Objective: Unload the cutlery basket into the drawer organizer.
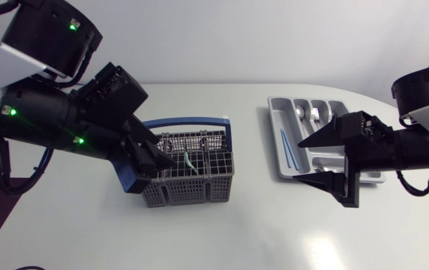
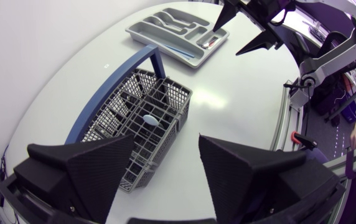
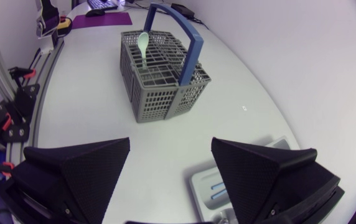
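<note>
The basket (image 1: 214, 184) sits just below and ahead of the left gripper (image 1: 158, 161), whose fingers are spread and empty. The organizer (image 1: 273, 120) lies under the right gripper (image 1: 308, 161), which is also released. A pale spoon (image 1: 189, 161) stands upright in the basket, bowl up, just ahead of the left fingertips, so the left arm is far nearer.

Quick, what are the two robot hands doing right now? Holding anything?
Left gripper: open, holding nothing, over the cutlery basket.
Right gripper: open, holding nothing, over the drawer organizer.
</note>
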Robot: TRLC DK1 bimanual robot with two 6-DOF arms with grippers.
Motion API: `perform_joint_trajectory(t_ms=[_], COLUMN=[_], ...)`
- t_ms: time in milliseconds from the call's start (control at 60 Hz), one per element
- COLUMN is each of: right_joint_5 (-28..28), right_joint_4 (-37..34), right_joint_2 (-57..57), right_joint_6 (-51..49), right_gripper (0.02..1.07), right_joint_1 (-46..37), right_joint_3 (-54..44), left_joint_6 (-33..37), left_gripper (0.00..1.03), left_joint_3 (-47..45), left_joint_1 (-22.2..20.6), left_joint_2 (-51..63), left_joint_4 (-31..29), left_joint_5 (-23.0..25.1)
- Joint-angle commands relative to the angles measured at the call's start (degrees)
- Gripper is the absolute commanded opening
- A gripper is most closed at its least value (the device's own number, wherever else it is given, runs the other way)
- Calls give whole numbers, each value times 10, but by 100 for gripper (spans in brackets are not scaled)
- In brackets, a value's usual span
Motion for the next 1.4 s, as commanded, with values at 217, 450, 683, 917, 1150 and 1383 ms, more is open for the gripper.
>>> perform_joint_trajectory(t_ms=[217, 450, 683, 917, 1150, 1383], right_joint_5=[91, 235, 297, 338, 374, 401], right_joint_4=[90, 129, 118, 114, 98, 97], right_joint_2=[-36, 8, 100, 181, 232, 283], right_joint_6=[291, 462, 557, 641, 676, 692], right_gripper=[90, 84, 78, 67, 65, 56], right_joint_1=[164, 313, 380, 417, 453, 463], right_joint_3=[-14, 13, 97, 166, 220, 249], left_joint_6=[54, 105, 175, 202, 222, 240], left_gripper=[86, 86, 87, 87, 87, 87], left_joint_3=[-59, -98, -156, -177, -204, -230], left_joint_1=[33, 59, 90, 121, 138, 153], left_joint_2=[-22, -55, -91, -105, -124, -125], left_joint_4=[23, 26, 39, 40, 46, 65], left_joint_5=[4, 10, 34, 72, 88, 97])
